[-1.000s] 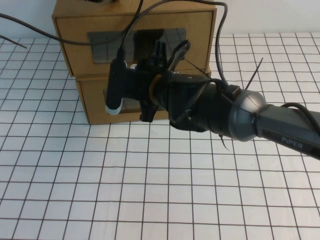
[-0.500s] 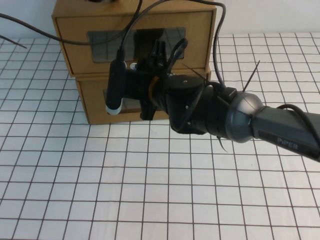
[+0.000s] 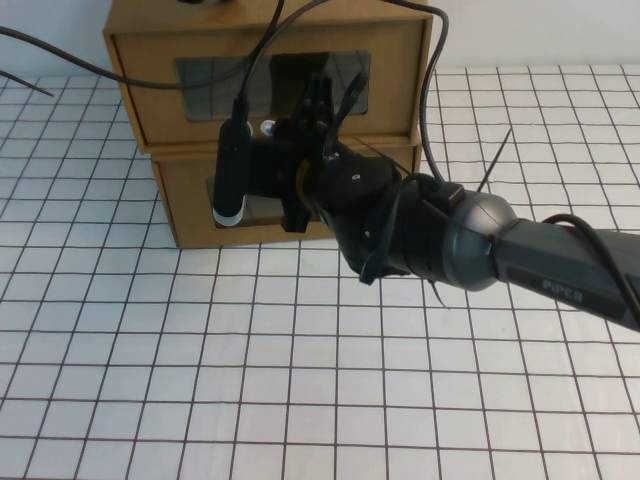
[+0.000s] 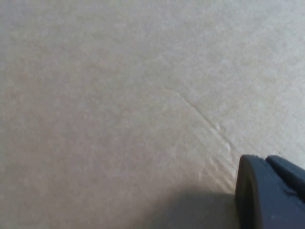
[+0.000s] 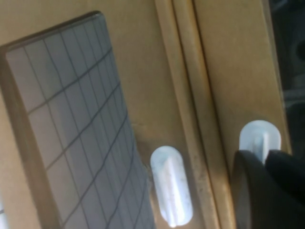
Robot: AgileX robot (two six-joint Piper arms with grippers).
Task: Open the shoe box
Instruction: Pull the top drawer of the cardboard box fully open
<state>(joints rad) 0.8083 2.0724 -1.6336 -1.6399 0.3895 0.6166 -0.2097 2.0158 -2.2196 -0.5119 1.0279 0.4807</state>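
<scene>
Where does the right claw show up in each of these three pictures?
High view: right gripper at top centre, up against the front of the stacked boxes.
Left wrist view: not in it; the dark shape there is the left gripper, close to plain cardboard.
Right wrist view: right gripper at the picture's edge, covering part of a white tab.
Shared landmark: the brown cardboard.

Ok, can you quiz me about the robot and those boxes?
1. True or false: the upper box sits on the lower box.
2. The right gripper is at: A the upper box's white tab, B a shoe, C a bottle.
3. Fill in: the left gripper is close against plain ____.
Key: 1 true; 2 A; 3 cardboard.
</scene>
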